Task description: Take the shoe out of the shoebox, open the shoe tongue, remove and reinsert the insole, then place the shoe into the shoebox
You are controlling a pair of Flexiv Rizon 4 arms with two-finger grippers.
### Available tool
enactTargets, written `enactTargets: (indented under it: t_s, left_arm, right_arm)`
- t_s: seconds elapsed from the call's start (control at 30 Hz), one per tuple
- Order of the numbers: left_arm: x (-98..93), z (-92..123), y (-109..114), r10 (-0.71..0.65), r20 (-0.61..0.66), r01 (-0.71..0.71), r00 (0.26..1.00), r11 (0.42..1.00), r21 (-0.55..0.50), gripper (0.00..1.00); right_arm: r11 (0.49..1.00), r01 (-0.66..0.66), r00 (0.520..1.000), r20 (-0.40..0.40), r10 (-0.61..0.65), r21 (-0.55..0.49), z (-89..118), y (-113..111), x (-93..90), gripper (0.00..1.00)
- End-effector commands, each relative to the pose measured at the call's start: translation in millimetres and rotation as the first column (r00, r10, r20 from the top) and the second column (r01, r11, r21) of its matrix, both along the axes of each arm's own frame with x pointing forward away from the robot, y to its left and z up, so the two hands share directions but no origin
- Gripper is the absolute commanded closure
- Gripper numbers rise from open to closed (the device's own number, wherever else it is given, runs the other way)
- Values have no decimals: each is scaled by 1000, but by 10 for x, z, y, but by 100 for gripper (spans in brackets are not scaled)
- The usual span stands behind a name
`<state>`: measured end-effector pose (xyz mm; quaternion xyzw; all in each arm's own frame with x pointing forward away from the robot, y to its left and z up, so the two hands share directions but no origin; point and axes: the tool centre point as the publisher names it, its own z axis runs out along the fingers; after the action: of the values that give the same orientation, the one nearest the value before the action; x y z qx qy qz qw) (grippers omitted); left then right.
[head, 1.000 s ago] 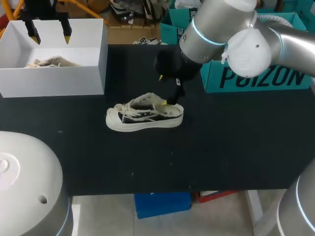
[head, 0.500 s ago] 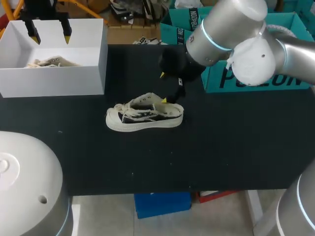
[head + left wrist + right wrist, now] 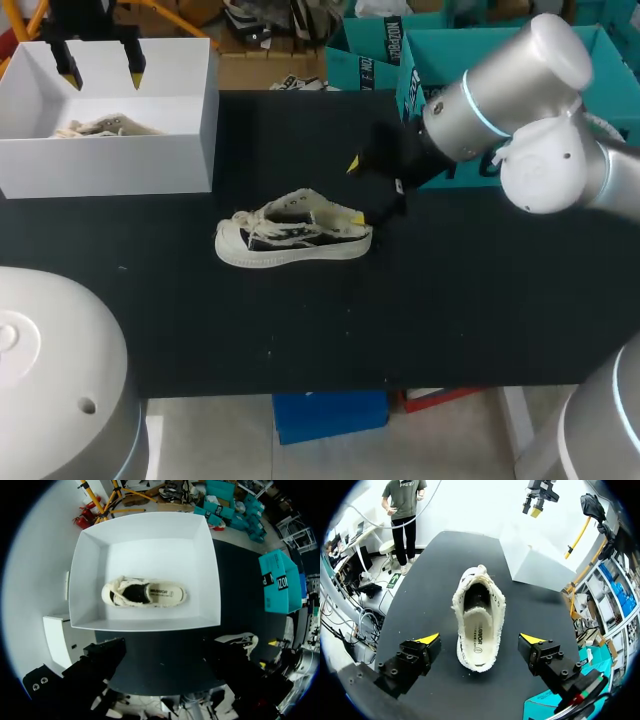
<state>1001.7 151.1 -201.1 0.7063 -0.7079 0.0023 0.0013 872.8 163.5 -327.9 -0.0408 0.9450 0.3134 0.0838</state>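
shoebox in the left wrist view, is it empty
No, a shoe lies inside the white shoebox, its opening facing up.

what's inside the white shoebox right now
One cream canvas low-top shoe lies on the floor of the white cardboard shoebox, opening up, insole showing. Nothing else shows; whatever is beneath the shoe is covered.

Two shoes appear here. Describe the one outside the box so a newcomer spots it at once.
On the black table, near its middle and away from the white shoebox at the far left corner, a cream low-top shoe stands on its sole. Unlike the second shoe inside the box, it sits on bare tabletop with the right gripper open by its heel.
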Motion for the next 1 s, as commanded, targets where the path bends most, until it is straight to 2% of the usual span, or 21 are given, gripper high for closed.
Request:
enactTargets:
  t_s: [0.03,0.63,1.0]
  left_arm:
    - [-6,7,-6,1,-2,-1,1000,1000,3,0]
    - [-6,7,-6,1,-2,-1,1000,1000,3,0]
    - [-6,7,-6,1,-2,-1,1000,1000,3,0]
  right_arm:
    - [997,-23,1000,-14,24,79,-156,-25,61,0]
    - [985,-15,997,-78,29,173,-645,-59,68,0]
    - [977,-17,995,-95,38,211,-784,4,143,0]
